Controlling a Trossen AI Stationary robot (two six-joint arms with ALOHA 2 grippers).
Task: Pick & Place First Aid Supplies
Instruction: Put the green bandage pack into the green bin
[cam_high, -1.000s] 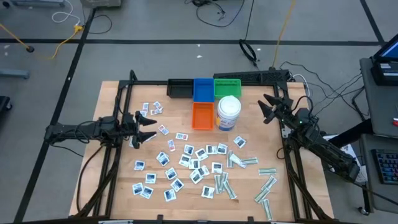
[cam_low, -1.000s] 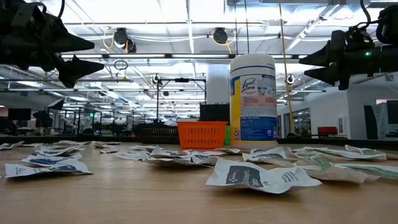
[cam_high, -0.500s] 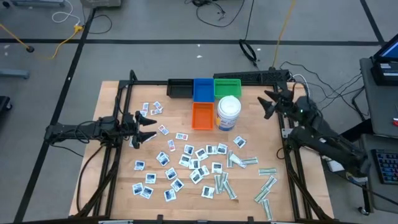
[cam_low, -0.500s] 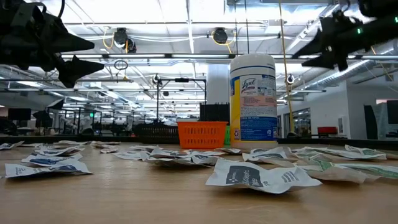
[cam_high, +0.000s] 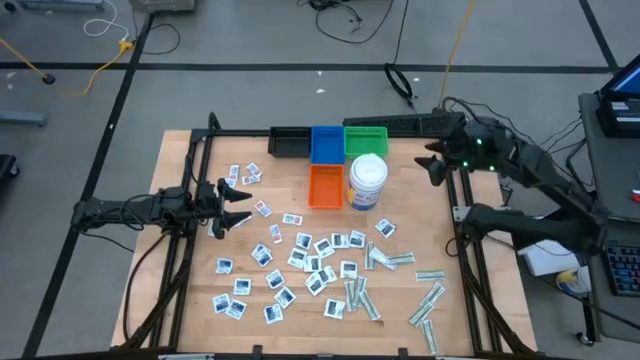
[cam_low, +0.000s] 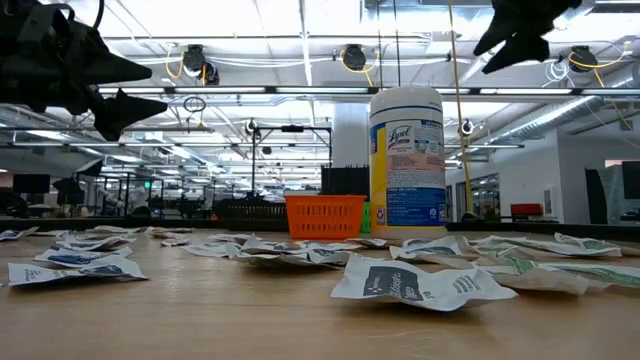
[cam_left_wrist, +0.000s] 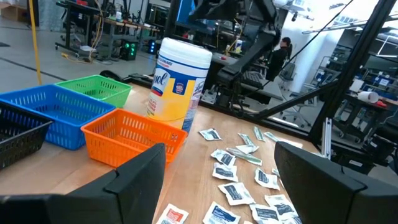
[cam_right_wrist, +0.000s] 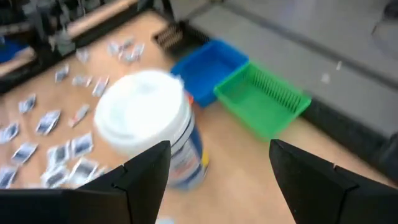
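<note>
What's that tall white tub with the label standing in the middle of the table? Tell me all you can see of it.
The wipes canister is a tall white plastic cylinder with a round white lid, closed. Its label is blue and yellow with small print and a Lysol logo. It stands upright on the wooden table, right beside the orange basket and in front of the green basket. Neither gripper touches it; the open right gripper is off to its side, raised well above the table. Packets lie scattered nearby.

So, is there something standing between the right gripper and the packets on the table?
Yes. The right gripper, open and raised, is near the table's far right edge. The white wipes tub stands between it and the packets in the middle. The grey-green strips at the near right have nothing visible in the way.
</note>
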